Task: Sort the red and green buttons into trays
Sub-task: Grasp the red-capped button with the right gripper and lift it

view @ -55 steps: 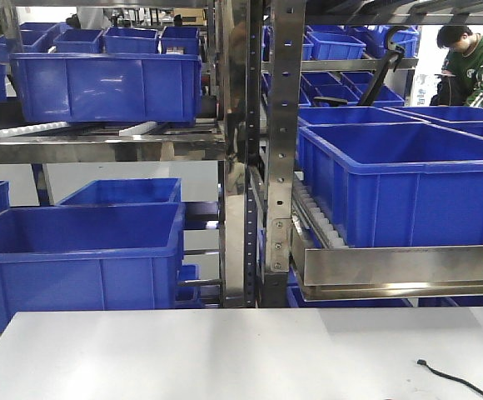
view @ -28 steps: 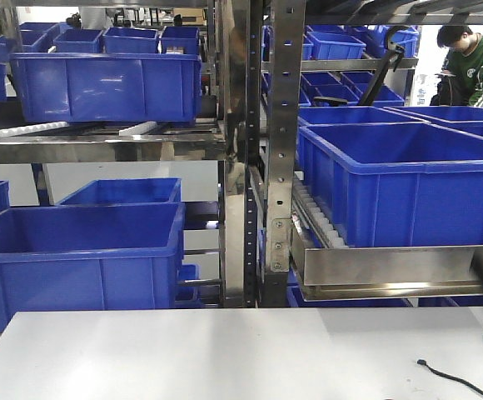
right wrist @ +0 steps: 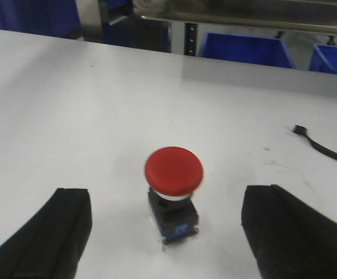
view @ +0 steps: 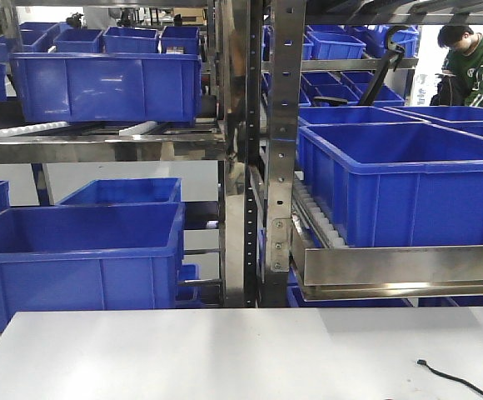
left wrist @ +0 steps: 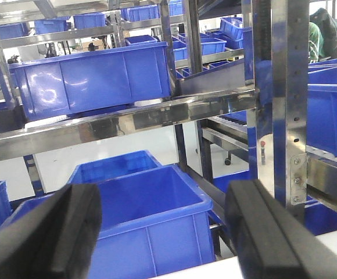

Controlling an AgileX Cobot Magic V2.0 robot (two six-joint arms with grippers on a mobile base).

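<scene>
Right fingers wide, red button between

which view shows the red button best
The right wrist view: the red button stands on the white table between the fingers, cap and body clear. The front and left wrist views miss it.

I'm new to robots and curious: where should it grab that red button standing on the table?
Probably the red button by its boxy dark body, the right tool reaching in at a low slant. It stands upright, and flat sides hold better than the round overhanging cap.
</scene>
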